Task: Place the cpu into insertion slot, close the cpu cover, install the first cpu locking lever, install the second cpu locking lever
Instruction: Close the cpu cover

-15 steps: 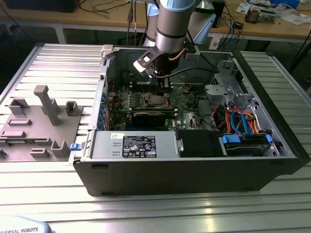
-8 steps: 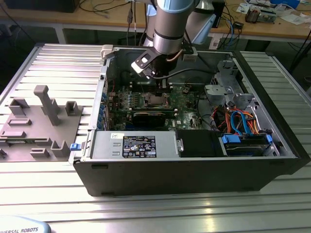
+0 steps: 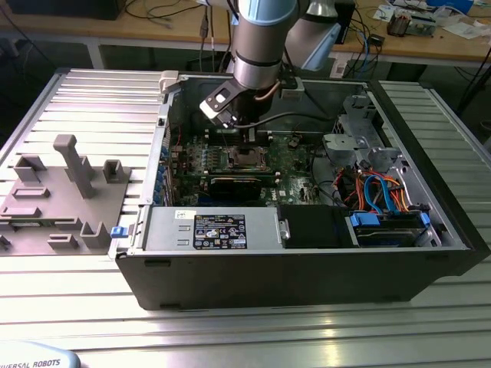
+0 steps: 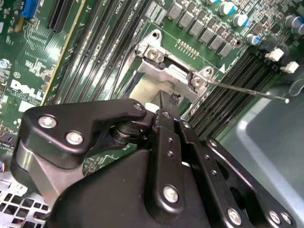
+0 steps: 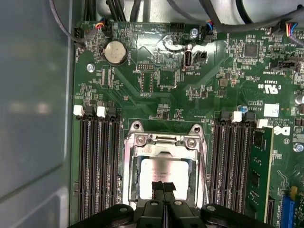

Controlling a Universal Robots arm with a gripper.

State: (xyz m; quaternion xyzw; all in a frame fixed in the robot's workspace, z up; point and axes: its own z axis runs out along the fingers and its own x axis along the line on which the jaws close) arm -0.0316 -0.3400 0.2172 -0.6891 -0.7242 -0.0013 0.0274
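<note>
The cpu (image 5: 161, 170) shows as a silvery square inside the socket on the green motherboard. The cpu cover (image 5: 164, 141), a thin metal frame, lies down around it, with its hinged end (image 4: 171, 71) in the second wrist view. My gripper (image 5: 164, 186) hovers over the cpu's edge with its black fingertips pressed together and nothing between them. In the exterior view my gripper (image 3: 247, 136) hangs just above the socket (image 3: 247, 159) inside the open computer case. A thin locking lever (image 4: 247, 89) sticks out sideways from the socket corner, unlatched.
Black memory slots (image 5: 97, 166) flank the socket, and one memory stick (image 5: 259, 171) stands seated. A coin battery (image 5: 115, 51) and cables lie beyond it. The case wall (image 5: 33, 104) is close by. A grey fixture tray (image 3: 61, 192) sits outside the case on the exterior view's left.
</note>
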